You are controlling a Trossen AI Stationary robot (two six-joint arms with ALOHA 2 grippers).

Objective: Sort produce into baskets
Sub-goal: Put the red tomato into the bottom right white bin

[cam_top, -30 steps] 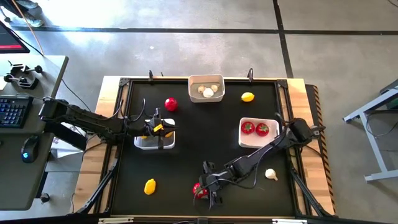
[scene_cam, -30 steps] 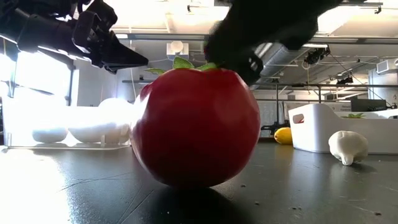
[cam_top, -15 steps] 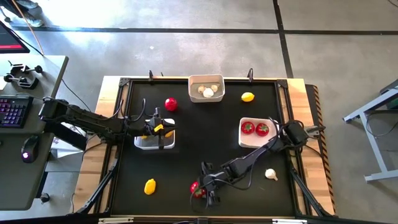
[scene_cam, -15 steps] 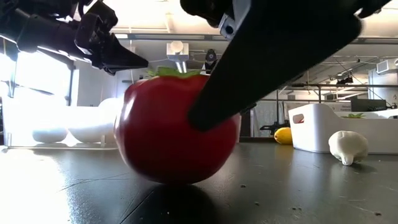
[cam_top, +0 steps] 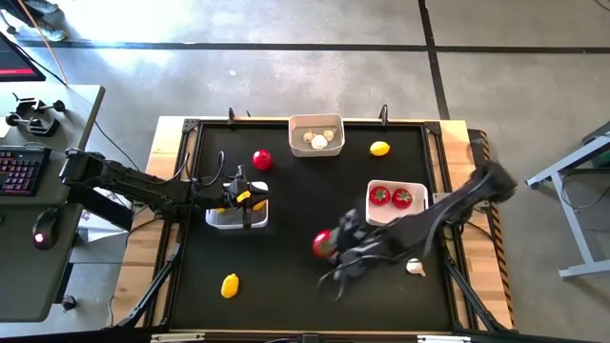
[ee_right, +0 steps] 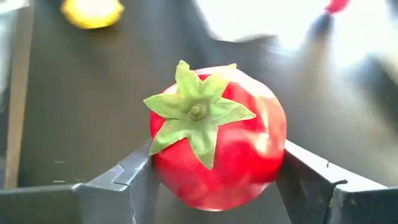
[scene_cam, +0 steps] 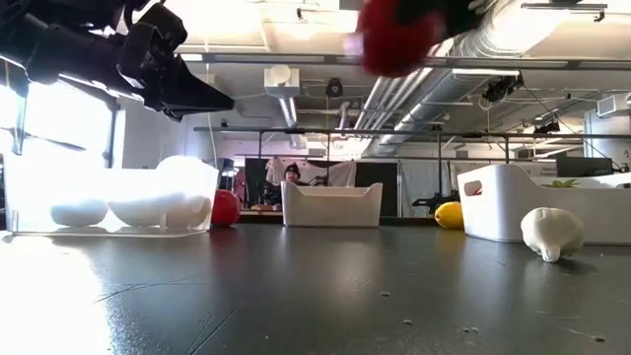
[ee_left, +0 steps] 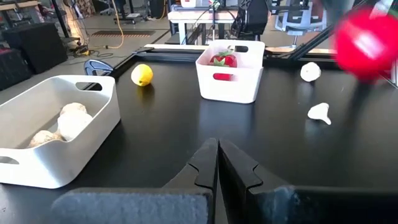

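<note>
Right gripper [cam_top: 335, 250] is clamped on a red round toy tomato with a green leafy top [ee_right: 214, 146], one finger on each side, lifted clear of the black table mat [cam_top: 286, 229]. It hangs just left of the white shallow rectangular bin on the right [cam_top: 416, 215], which already holds two red tomatoes [cam_top: 391, 197]. In the low view the held tomato shows up high with nothing under it.

Left gripper [cam_top: 240, 197], fingers pressed together and holding nothing, hovers over the white bin at left centre [cam_top: 227, 221].

Step in hand, as I judge it: carry this tomato to the right bin. To do it well, keep the squeeze steady, since a smooth round piece could slip. Keep enough height to clear the bin's near-left wall, centre over the bin beside the two tomatoes inside, lower before letting go so it doesn't bounce out. Watch the white garlic-like bulb [cam_top: 415, 268] lying near the arm's path.

Still loose on the mat: yellow lemon near left [cam_top: 230, 284], yellow lemon far right [cam_top: 379, 148], another red tomato far left [cam_top: 261, 159]. The far white bin [cam_top: 315, 122] holds white bulbs.
</note>
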